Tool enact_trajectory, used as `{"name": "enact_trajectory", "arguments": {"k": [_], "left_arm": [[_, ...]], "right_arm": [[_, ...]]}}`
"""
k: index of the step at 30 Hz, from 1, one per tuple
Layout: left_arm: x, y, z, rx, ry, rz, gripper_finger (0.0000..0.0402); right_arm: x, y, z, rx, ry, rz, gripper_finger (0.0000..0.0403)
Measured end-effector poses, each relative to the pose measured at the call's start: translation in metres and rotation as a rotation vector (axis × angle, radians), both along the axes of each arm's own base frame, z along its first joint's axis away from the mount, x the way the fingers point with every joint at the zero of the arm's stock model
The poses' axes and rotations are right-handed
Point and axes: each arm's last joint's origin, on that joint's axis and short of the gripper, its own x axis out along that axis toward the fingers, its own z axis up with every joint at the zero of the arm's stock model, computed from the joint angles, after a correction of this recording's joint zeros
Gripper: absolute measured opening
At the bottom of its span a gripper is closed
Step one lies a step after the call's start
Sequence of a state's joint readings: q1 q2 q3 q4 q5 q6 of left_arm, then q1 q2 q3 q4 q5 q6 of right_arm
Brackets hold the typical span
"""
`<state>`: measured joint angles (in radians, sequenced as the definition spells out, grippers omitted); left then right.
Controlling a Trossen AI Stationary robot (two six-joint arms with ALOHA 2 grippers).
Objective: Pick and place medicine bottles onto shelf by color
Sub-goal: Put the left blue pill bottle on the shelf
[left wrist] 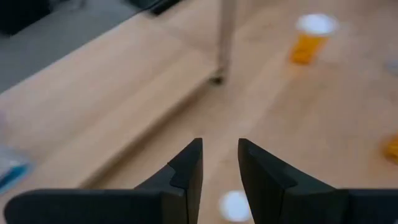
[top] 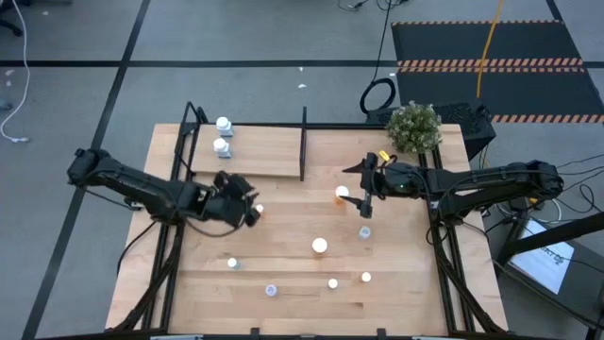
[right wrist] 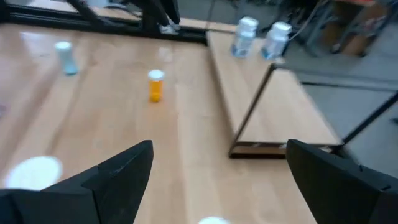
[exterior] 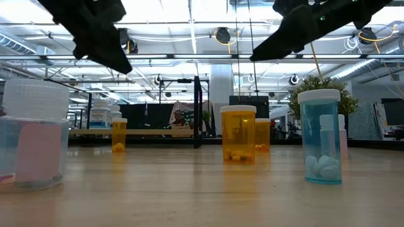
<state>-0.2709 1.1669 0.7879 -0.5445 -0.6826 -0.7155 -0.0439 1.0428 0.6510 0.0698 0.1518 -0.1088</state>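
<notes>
- High view: two pale bottles (top: pixel 222 135) already stand on the shelf (top: pixel 255 156), left of its divider.
- About seven bottles wait on the desk (top: pixel 283 260), an orange one (top: pixel 341 195) among them.
- Left tool (top: pixel 247 210) is slightly parted, right tool (top: pixel 363 196) wide open; both empty.

Bright, even overhead light w/ soft shadows on desk (top: pixel 396 264). Both my wrist views blurry; ceiling lamps glare in low view, nearest stuff out of focus.
</notes>
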Motion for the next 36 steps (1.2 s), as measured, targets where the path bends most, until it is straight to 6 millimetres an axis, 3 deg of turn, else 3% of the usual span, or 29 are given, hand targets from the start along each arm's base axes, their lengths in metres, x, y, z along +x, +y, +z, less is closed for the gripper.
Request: {"name": "enact_trajectory", "arguments": {"k": [14,20,24,28,36], "left_arm": [[-0.003,-0.075,-0.02,-0.049,-0.136,-0.093,0.0102],[0.001,-0.094,-0.032,-0.075,-0.153,-0.13,0.0102],[0.001,-0.096,-0.032,-0.051,-0.15,-0.143,0.0107],[-0.002,-0.092,-0.031,-0.029,-0.124,-0.143,0.0144],[-0.002,-0.091,-0.033,-0.09,-0.107,-0.134,0.026]], "right_arm": [[-0.001,0.018,-0.003,0.121,0.013,0.052,0.0364],[-0.001,0.031,-0.003,0.145,0.013,0.1,0.0364],[-0.002,0.036,-0.003,0.144,0.015,0.122,0.0364],[0.0,0.037,-0.005,0.138,0.025,0.119,0.0364],[0.008,0.03,-0.006,0.077,-0.01,0.095,0.0364]]}}
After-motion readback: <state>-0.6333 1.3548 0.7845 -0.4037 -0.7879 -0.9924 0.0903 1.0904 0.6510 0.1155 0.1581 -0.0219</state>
